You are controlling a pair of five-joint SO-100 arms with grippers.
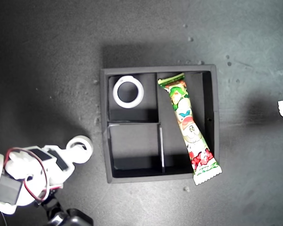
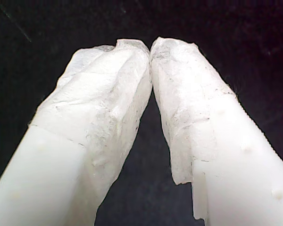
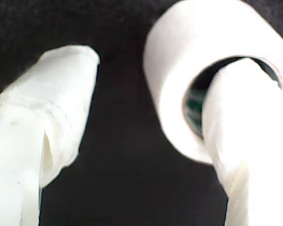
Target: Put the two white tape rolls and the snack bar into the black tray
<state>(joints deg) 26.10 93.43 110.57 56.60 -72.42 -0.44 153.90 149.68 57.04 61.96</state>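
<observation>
While greenish inside, the white tape roll (image 3: 179, 70) looks smooth and round.

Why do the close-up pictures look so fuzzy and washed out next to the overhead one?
Exterior view: sharp, with soft shadows by the black tray. First wrist view: bright white fingers overexposed. Second wrist view: tape roll too close, blurred.

Tray's (image 1: 104, 127) lower small compartment free; snack bar (image 1: 188, 126) fills long one.
</observation>
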